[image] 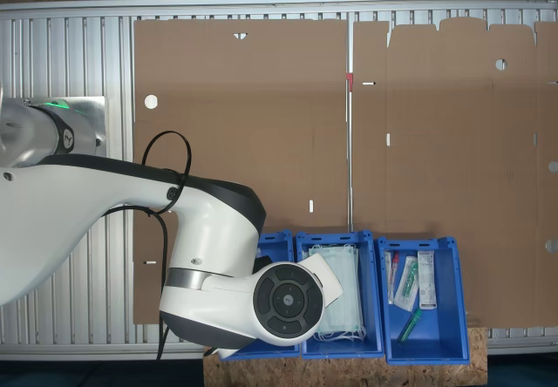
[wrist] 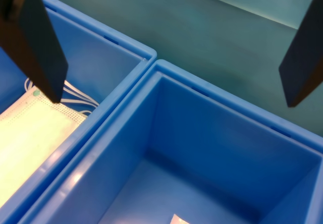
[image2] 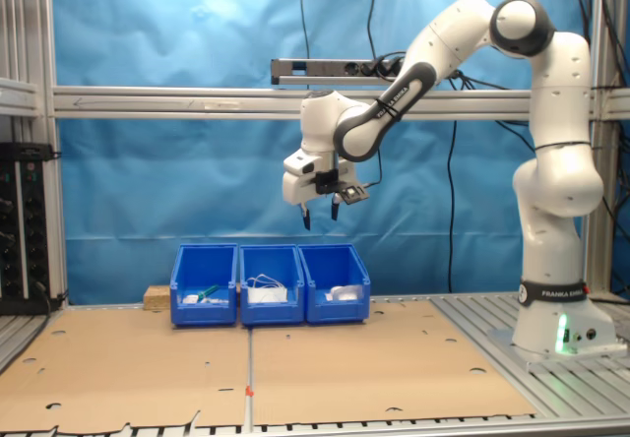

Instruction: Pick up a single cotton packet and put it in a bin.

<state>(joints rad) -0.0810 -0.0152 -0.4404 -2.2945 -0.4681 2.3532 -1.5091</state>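
Fingers (wrist: 38, 47) spread wide with nothing between them, my gripper (image2: 320, 218) hangs well above the blue bin (wrist: 212, 133). On the bin's floor I see one white corner, probably the cotton packet (wrist: 179, 220). I judge it light, thin and limp, lying flat, so I'd pinch across two opposite edges. Its heading and long axis I cannot tell. The neighbouring bin holds face masks (wrist: 30, 133).

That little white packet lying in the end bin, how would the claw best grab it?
Probably from straight above, since the bin walls block its sides. The cotton packet looks flat and low, so the open gripper would likely pinch across two opposite edges. Its exact pose is hard to tell.
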